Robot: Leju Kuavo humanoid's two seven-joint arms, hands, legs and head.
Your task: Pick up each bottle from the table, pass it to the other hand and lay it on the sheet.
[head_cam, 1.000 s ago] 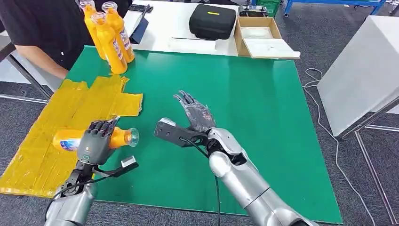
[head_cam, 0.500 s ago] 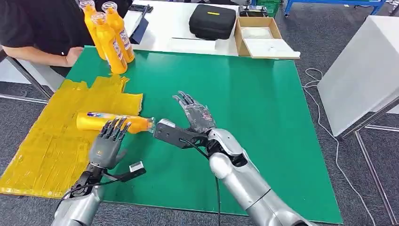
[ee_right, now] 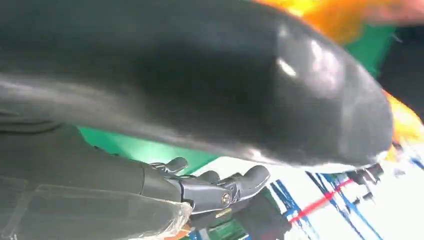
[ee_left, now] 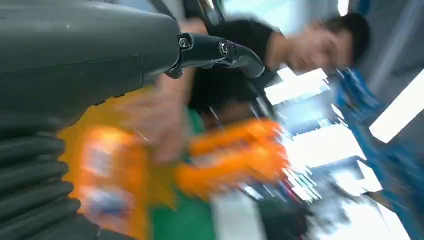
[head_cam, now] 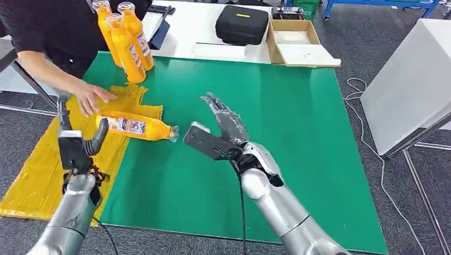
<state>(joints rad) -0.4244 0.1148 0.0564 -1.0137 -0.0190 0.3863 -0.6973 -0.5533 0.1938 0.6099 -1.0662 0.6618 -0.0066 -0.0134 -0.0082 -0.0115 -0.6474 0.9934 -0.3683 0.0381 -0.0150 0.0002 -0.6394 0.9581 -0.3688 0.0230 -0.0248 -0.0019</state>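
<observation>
1. Your left hand (head_cam: 80, 146) hangs above the yellow sheet (head_cam: 37, 175) by the table's near left corner, fingers apart and holding nothing.
2. Your right hand (head_cam: 226, 125) hovers over the green tabletop (head_cam: 298, 133) near its middle, fingers spread and empty.
3. One bottle (head_cam: 135, 128) lies on its side at the sheet's right edge, cap poking onto the green; that bottle looks delivered.
4. A person's hand (head_cam: 93, 97) reaches over the sheet toward it.
5. Three upright bottles (head_cam: 126, 40) wait at the far left corner. Next, you must reach one, grip its body, then hand it across.
</observation>
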